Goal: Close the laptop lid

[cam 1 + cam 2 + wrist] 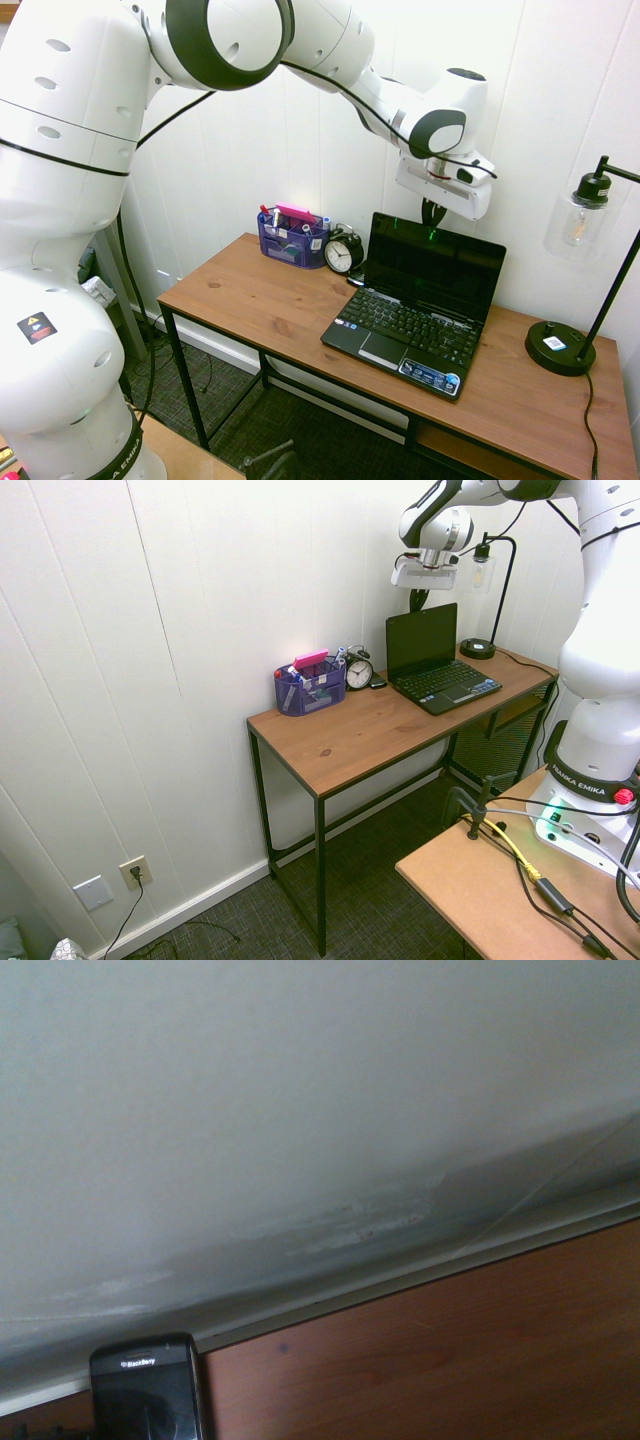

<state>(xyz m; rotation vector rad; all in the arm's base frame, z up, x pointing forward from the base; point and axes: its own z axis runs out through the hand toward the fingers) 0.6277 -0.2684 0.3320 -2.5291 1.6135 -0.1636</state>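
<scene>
Hovering right at the top edge of the laptop lid point(435, 262), the gripper point(432, 212) is closed, its fingers pointing down behind the screen panel, and whether they touch it I can't tell. The lid itself stands open, raised at the wall side of the bench point(270, 292), its dark glossy display facing the keyboard point(414, 322). Stickers show on the palm rest point(430, 375). Over to one side, and it's a busy corner, a black twin-bell alarm clock point(344, 250) sits just beside a purple mesh organizer point(311, 686) full of pens and a pink item. A black BlackBerry phone point(148, 1388) lies between clock and laptop, near the wall. On the laptop's other side stands a black lamp point(560, 347) with a clear glass shade.
</scene>
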